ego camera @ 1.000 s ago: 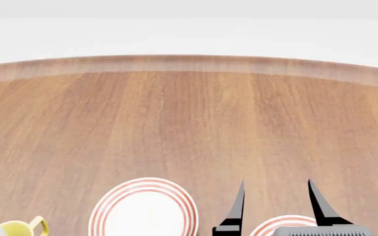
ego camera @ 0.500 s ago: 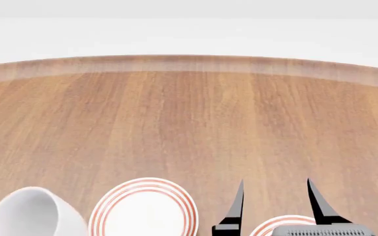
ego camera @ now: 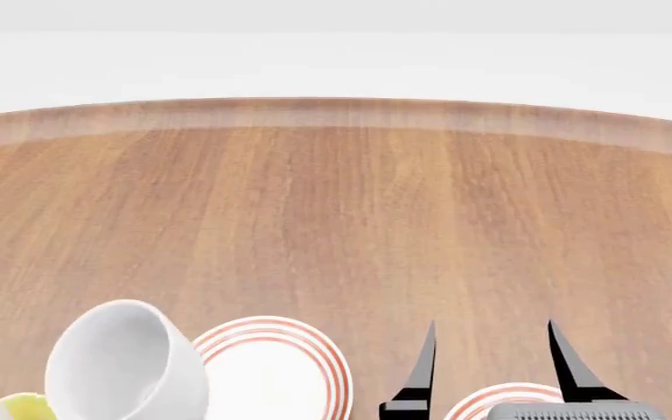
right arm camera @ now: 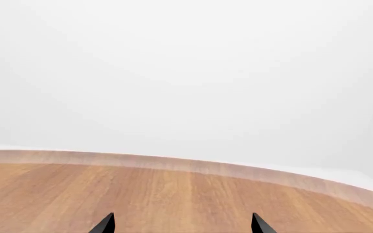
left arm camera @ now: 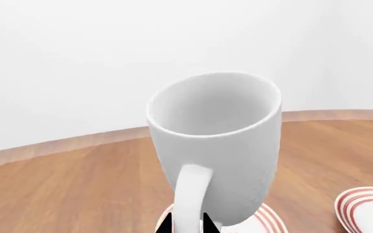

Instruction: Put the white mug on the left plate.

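Table (ego camera: pixel 348 219): a wide round wooden top with a paler rim at the far edge, filling most of the head view; everything else stands on or hangs over its near part.
Left plate (ego camera: pixel 312 354): white with red rings round the rim, flat on the table at the near edge; its left part is hidden behind the mug in the head view. In the left wrist view a good part of its ringed rim (left arm camera: pixel 267 221) and white middle shows under the mug.
Right plate (ego camera: pixel 506 401): same pattern, just a strip of its rim showing between the right gripper's fingers.
White mug (ego camera: pixel 126 363): lifted and tilted, its mouth turned towards the far side of the table, overlapping the left edge of the left plate. From the left wrist the mug (left arm camera: pixel 219 145) shows its handle nearest the camera.
Left gripper (left arm camera: pixel 186 224): two dark fingertips pinched on either side of the mug's handle.
Right gripper (ego camera: pixel 490 363): fingers spread wide apart, holding nothing, over the right plate.
Yellow mug (ego camera: pixel 10 409): a small part showing at the near left, beside the white mug.
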You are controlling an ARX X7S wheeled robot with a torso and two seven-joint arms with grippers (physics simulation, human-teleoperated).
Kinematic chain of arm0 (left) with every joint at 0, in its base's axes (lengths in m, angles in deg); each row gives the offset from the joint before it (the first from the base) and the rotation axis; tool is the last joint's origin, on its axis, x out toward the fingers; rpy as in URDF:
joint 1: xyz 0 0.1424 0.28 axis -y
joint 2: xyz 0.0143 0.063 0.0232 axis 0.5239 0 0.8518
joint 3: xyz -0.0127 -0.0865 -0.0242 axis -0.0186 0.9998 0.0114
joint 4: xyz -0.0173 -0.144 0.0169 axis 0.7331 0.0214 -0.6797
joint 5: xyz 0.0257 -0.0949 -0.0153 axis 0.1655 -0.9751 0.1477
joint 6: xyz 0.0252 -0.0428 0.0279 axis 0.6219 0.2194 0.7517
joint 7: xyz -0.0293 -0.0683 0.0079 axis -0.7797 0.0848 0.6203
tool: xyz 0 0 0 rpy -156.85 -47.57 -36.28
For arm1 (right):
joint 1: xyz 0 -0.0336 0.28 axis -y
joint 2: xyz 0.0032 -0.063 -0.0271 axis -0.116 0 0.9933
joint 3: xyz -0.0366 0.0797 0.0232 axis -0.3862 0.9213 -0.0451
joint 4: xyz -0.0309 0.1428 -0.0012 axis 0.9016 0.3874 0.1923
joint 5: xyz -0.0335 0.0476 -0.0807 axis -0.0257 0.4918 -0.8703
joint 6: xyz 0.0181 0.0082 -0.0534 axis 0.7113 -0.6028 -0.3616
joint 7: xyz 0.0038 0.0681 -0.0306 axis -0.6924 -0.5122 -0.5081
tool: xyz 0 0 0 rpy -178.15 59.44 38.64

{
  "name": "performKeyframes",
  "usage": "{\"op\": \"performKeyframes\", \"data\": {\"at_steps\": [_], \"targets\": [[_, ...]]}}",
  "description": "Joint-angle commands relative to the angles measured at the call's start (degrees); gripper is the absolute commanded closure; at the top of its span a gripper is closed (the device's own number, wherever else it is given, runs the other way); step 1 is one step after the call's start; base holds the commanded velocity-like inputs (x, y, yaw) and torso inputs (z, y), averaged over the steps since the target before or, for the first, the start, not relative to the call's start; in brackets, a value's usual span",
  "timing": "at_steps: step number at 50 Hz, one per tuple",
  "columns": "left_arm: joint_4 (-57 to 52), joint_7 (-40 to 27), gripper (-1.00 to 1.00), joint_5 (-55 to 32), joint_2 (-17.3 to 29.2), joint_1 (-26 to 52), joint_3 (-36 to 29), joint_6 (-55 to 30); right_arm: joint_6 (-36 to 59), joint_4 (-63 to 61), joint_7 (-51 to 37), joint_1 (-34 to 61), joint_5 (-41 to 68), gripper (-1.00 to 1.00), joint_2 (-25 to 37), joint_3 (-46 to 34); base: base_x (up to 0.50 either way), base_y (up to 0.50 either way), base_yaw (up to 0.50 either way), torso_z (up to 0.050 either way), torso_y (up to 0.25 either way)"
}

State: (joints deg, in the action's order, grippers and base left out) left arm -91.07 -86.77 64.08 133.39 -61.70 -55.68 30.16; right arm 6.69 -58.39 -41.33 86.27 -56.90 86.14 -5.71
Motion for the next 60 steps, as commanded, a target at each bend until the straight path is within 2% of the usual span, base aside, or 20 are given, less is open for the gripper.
{"op": "performKeyframes", "data": {"at_steps": [1, 11, 16, 26, 60], "targets": [[2.4, 3.4, 1.00, -1.6, -2.7, 4.9, -1.1, -3.3, -0.2, 0.1, -0.2, 0.0, 0.1, -1.00, 0.1, -0.2, 0.00, 0.00, 0.00, 0.000, 0.000], [5.1, 4.8, 1.00, -2.5, -5.1, 7.4, -1.6, -5.2, -0.6, 0.3, -0.3, -0.2, 0.5, -1.00, 0.2, 0.0, 0.00, 0.00, 0.00, 0.000, 0.001], [10.4, 6.1, 1.00, -3.4, -9.3, 9.9, -2.3, -6.5, -0.9, 0.2, -0.4, -0.4, 0.7, -1.00, 0.4, 0.3, 0.00, 0.00, 0.00, 0.000, 0.000], [15.8, 4.6, 1.00, -4.8, -14.3, 11.4, -2.0, -8.1, -2.2, 1.1, -0.4, -1.2, 1.0, -1.00, 0.5, 0.6, 0.00, 0.00, 0.00, 0.000, 0.000], [22.8, 7.1, 1.00, -6.2, -19.3, 16.8, -2.3, -10.7, -2.8, 1.2, -0.9, -1.4, 1.5, -1.00, 1.2, 0.7, 0.00, 0.00, 0.00, 0.000, 0.000]]}}
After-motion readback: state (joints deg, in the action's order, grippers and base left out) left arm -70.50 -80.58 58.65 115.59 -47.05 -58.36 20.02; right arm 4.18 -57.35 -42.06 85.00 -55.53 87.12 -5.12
